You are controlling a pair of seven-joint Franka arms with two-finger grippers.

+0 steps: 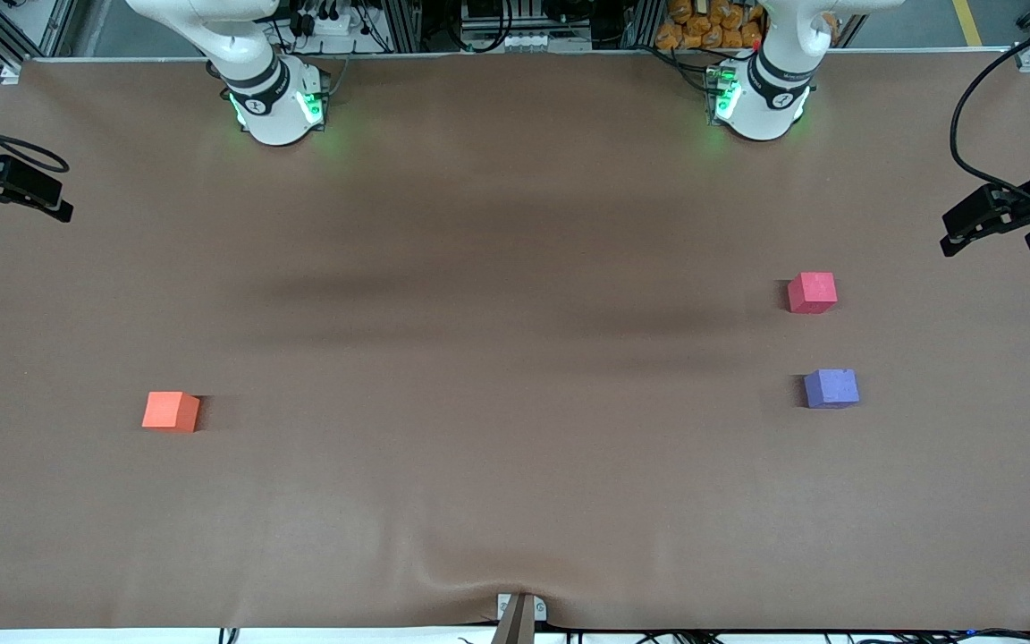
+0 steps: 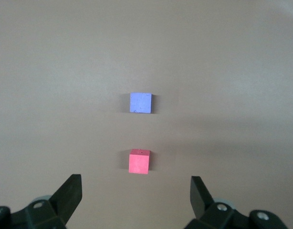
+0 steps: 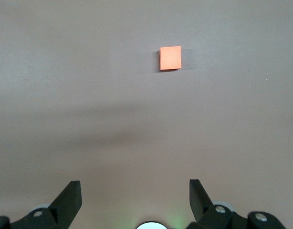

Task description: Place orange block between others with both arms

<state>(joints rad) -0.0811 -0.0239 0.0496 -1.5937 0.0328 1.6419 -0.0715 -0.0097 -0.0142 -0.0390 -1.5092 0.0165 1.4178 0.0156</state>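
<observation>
With both hands wide open and empty, we should lower the right hand (image 3: pixel 134 193) squarely over the orange block (image 1: pixel 171 411); the left hand (image 2: pixel 136 193) waits above the pinkish-red cube (image 2: pixel 139 161).

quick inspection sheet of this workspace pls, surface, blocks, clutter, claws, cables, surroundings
surface: brown table cover, wrinkled at the edge nearest the front camera
job's things: orange block alone toward the right arm's end; pinkish-red cube and purple-blue cube toward the left arm's end, apart with a gap between, the purple-blue one nearer the front camera
clutter: nothing seen
claws: left claw open, empty, up over the table by the two cubes; right claw open, empty, up over the table, orange block in its view
cables: black cable looping at the left arm's end
surroundings: metal frames and orange items past the arm bases
</observation>
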